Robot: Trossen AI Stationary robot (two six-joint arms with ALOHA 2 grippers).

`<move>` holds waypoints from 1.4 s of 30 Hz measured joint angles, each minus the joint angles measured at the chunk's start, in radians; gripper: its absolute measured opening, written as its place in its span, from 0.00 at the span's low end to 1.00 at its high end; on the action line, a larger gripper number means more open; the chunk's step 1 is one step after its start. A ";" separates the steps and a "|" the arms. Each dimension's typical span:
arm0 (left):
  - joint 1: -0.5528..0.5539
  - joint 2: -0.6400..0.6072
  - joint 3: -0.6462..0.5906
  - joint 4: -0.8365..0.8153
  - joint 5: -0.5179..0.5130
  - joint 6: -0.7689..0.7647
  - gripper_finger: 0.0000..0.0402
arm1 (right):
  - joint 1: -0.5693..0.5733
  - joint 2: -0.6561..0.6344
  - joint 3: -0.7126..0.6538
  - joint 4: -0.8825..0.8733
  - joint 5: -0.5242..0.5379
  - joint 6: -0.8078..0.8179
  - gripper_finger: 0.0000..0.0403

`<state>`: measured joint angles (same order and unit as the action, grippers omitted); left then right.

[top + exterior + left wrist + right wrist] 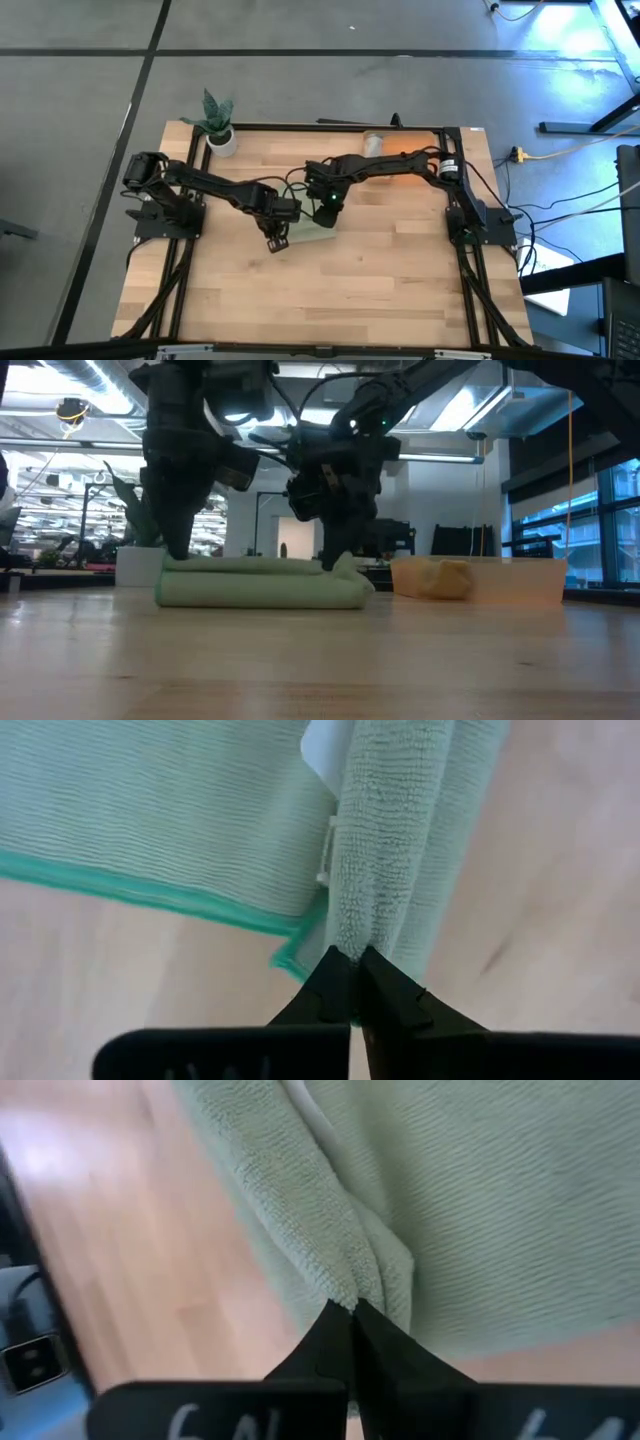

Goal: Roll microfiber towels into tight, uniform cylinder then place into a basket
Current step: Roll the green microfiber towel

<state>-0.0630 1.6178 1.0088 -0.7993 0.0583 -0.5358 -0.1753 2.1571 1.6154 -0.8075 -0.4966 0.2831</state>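
A light green microfiber towel (312, 236) lies partly rolled near the table's middle. In the low view it is a long low roll (262, 588) resting on the wood, with a flat part spread beside it (150, 810) and a small white tag (322, 750). My left gripper (352, 962) is shut on the roll's left end. My right gripper (352, 1310) is shut on its right end. The orange basket (520, 582) stands at the far right with a pale rolled cloth (435, 578) inside. My left gripper pinches the end of the rolled part (350, 935) between its two fingertips, coming from above and pointing down. The roll lies on the table below the fingers. How many layers are caught cannot be told. My right gripper pinches a bunched fold at the roll's other end (360, 1280) between its two fingertips, slanting down from the far right. The towel there rests on the table, with its flat part spreading away beside the fingers.
A small white pot with a green plant (218, 128) stands at the far left corner. Bare wood (330, 300) stretches from the towel to the near edge. A black frame (330, 127) runs along the table's sides and back.
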 joint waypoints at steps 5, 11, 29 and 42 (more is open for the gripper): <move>0.023 0.001 -0.001 -0.005 -0.036 0.000 0.00 | 0.001 0.007 -0.009 0.040 0.097 -0.022 0.01; 0.025 0.001 -0.001 0.000 -0.075 -0.001 0.00 | 0.000 0.007 -0.010 0.044 0.129 -0.028 0.01; 0.031 -0.002 -0.056 0.050 -0.091 -0.007 0.00 | 0.000 -0.002 0.056 0.000 0.132 -0.034 0.33; 0.052 0.001 -0.058 0.040 -0.100 0.004 0.00 | 0.084 -0.048 0.065 0.049 0.154 -0.154 0.33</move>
<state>-0.0110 1.6193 0.9512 -0.7594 -0.0418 -0.5322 -0.0917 2.1089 1.6806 -0.7581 -0.3430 0.1296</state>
